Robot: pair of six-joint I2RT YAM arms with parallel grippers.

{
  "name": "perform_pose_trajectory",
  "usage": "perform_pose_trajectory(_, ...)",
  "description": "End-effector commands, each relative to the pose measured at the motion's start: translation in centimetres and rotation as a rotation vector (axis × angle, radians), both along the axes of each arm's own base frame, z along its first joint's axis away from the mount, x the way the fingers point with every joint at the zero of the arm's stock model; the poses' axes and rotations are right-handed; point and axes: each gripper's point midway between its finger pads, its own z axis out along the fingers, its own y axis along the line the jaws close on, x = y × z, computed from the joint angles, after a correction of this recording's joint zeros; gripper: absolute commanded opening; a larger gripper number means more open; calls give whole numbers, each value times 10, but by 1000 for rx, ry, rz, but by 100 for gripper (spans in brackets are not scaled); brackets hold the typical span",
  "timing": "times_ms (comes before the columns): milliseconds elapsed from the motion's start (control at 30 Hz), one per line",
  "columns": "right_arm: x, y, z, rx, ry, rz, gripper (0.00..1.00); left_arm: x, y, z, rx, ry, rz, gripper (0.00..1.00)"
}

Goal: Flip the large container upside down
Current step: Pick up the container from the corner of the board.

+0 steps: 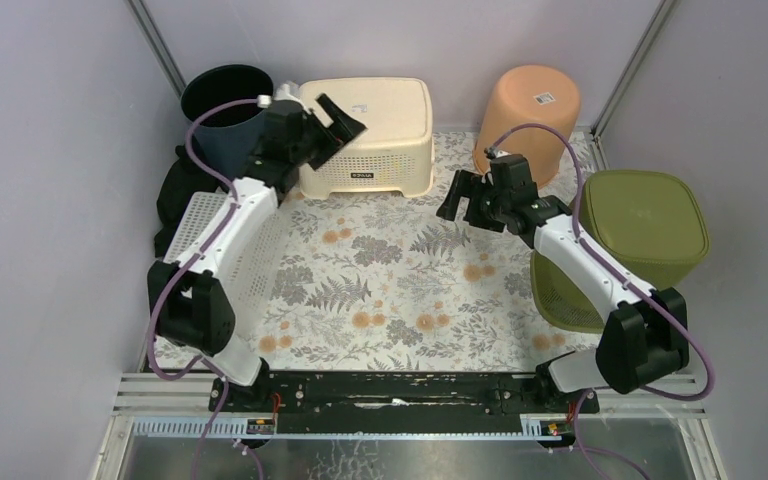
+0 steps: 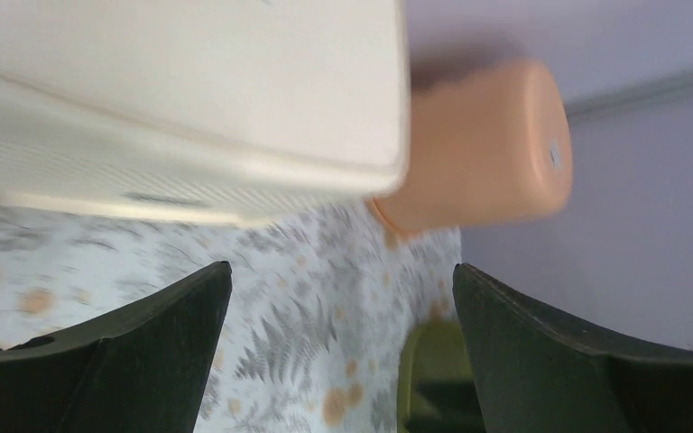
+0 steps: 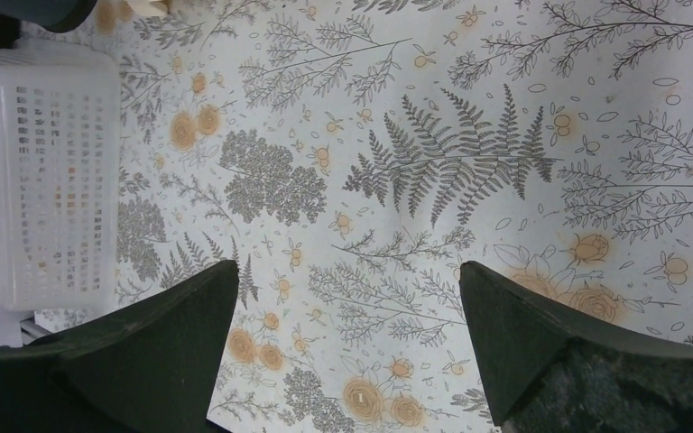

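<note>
Cream container [image 1: 385,120], the large tub in the task, sat bottom-up at the back of the table, its rim down on the floral cloth [image 1: 400,280]. It stood between a dark bucket [image 1: 222,105] at back L, which was mouth-up, and an orange bucket [image 1: 525,115] at back R, which was inverted.

A small white sticker [image 1: 362,107] showed on the cream tub's upturned base. A dark label [image 1: 360,176] sat low on its near side wall. The print on both was too small to read. The orange bucket carried a barcode sticker [image 1: 545,98] on its base, digits not legible.

Left gripper [image 1: 343,128] hung at the cream tub's front L corner with its jaws spread wide and nothing between them. Whether it touched the tub could not be told. The left wrist view, blurred, showed the tub's wall and rim just beyond the fingertips.

Right gripper [image 1: 462,200] hovered over the cloth to the R of centre, apart from every container. Its jaws were also fully apart and empty. Through its wrist cam only fern and flower print showed between the fingers, with a white perforated basket [image 3: 41,171] off to one side.

At far R an olive-green lidded container [image 1: 645,215] rested atop a green mesh basket [image 1: 560,295]. No brand name could be read anywhere.
</note>
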Motion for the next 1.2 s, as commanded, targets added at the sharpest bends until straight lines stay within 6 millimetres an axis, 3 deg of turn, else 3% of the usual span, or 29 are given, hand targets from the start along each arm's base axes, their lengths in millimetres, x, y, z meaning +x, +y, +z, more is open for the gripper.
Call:
perform_pose_trajectory(0,-11,7,23,47,-64,27,100,18,89,0,63,93,317,100)
perform_pose_trajectory(200,-21,9,20,68,-58,42,99,27,157,16,22,93,586,100)
perform_pose_trajectory(400,-24,14,13,92,-48,60,100,24,204,0,-98,114,764,100)
perform_pose_trajectory(767,-29,25,2,120,-29,104,100,0,251,4,-263,18,1016,100)
perform_pose_trajectory(900,-30,30,-3,126,-19,116,100,1,255,10,-302,-18,1035,100)
perform_pose_trajectory(1167,-32,37,-7,121,-9,140,100,12,278,-9,-374,52,1155,100)
